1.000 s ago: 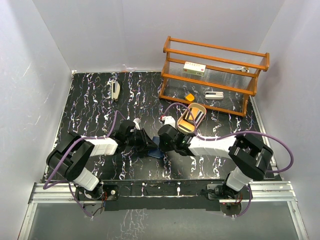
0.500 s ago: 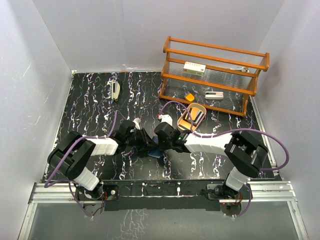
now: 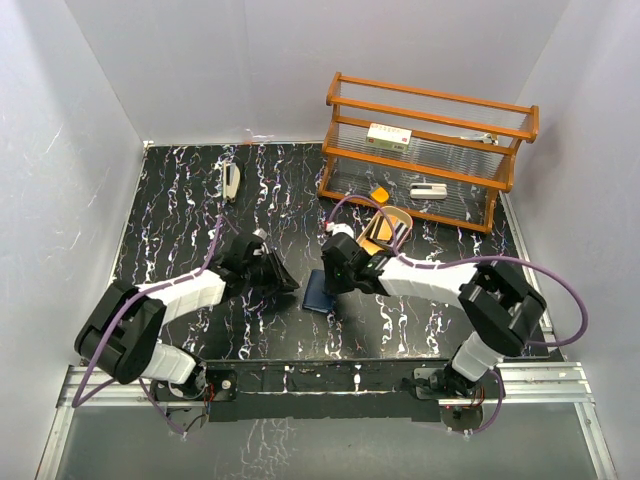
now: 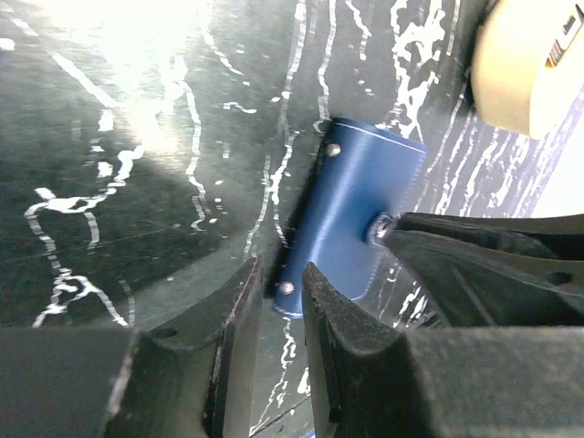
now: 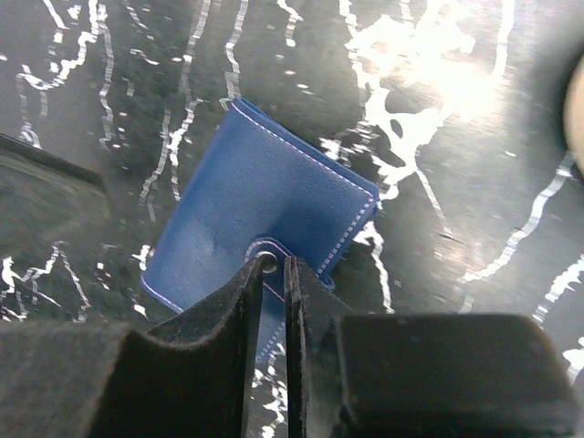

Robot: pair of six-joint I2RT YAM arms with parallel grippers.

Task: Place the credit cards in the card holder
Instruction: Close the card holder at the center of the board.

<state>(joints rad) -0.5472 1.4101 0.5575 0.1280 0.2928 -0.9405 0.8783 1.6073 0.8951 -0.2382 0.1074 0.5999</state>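
The navy-blue card holder (image 3: 320, 292) lies closed on the black marbled table between my two grippers. It also shows in the left wrist view (image 4: 356, 210) and the right wrist view (image 5: 255, 192). My right gripper (image 3: 331, 283) (image 5: 274, 265) is shut on its snap tab, right at the metal snap. My left gripper (image 3: 290, 285) (image 4: 278, 283) is just left of the holder, its jaws a narrow gap apart and empty, with the holder's near corner just beyond the tips. Credit cards (image 3: 392, 231) stand in a gold oval tray (image 3: 372, 250) behind the right gripper.
A wooden rack (image 3: 430, 150) stands at the back right, holding a small box (image 3: 390, 137), an orange item (image 3: 379, 194) and a white item (image 3: 428, 190). A stapler (image 3: 231, 182) lies at the back left. The tray's rim (image 4: 529, 64) is close to the holder.
My left gripper has drawn back to the left, off the card holder. My right gripper has shifted up and right. The holder now lies uncovered, slightly further up and right.
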